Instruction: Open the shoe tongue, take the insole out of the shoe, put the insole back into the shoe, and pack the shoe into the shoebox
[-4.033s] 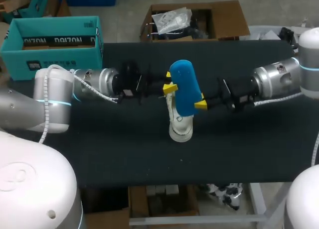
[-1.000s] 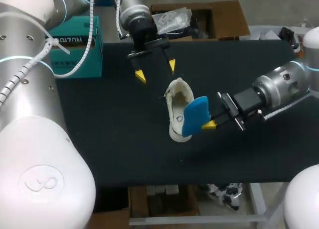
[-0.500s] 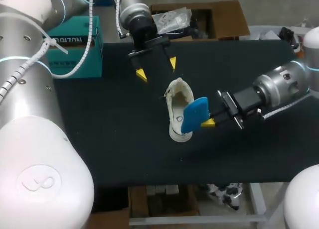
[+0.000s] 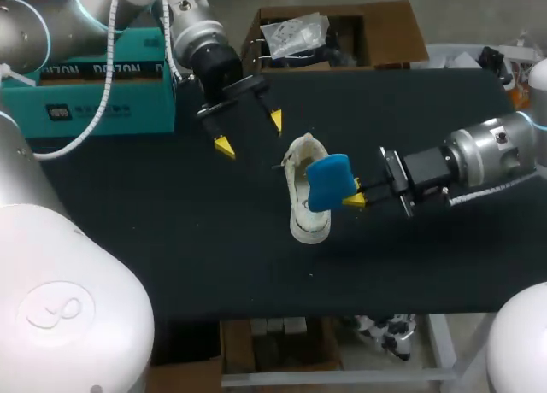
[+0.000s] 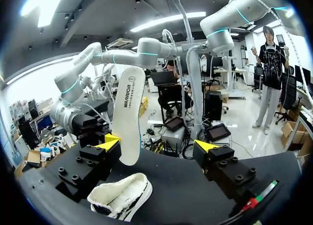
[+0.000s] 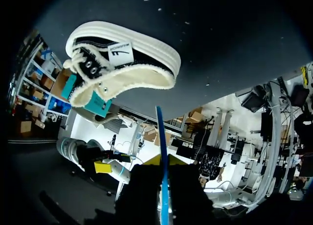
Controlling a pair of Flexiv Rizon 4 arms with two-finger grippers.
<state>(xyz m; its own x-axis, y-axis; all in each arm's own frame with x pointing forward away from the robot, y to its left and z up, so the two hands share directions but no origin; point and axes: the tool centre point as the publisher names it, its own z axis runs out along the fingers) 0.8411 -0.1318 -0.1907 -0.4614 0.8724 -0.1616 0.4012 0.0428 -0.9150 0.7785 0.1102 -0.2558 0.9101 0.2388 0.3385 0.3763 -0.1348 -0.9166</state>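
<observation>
Insole (image 4: pixel 329 181) | lettered white underside | clamped in right jaws by shoe (image 4: pixel 297 195) | left jaws spread, empty

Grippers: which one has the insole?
The right gripper, shut on the blue insole above the shoe. The left gripper is open and empty, apart from the shoe.

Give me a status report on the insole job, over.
Left gripper open, empty, apart from shoe. Right gripper shut on insole, held over shoe. Shoe on table, insole not yet in. Nothing seen between them.
</observation>
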